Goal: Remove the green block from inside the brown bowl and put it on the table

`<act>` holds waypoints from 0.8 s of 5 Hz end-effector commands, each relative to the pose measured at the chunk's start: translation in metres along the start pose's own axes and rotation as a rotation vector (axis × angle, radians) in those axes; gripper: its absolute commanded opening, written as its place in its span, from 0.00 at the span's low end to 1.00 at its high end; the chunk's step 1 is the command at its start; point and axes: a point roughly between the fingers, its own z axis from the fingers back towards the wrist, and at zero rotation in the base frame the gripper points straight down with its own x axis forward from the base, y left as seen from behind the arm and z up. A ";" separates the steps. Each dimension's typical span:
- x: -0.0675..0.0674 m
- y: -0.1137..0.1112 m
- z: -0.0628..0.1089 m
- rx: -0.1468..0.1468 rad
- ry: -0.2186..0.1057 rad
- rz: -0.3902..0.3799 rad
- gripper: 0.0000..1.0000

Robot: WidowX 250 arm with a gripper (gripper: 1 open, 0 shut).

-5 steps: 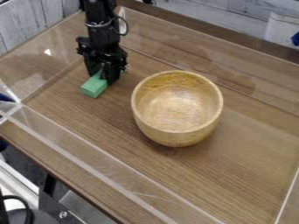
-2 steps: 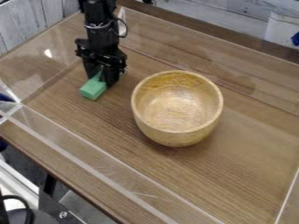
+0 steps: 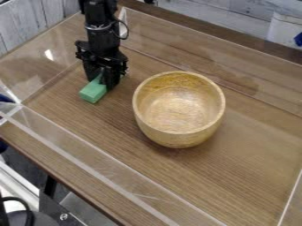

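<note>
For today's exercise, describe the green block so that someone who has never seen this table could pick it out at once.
Start at the round wooden bowl in the middle of the table and look to its left, where the black gripper points down. The green block lies on the tabletop at the gripper's fingertips, outside the bowl. It is the only bright green thing there, small and box-shaped.
</note>
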 end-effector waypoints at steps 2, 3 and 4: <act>-0.001 -0.004 0.010 0.003 -0.013 -0.002 0.00; -0.001 -0.006 0.009 0.001 -0.009 -0.004 0.00; -0.002 -0.007 0.009 -0.002 -0.006 -0.007 0.00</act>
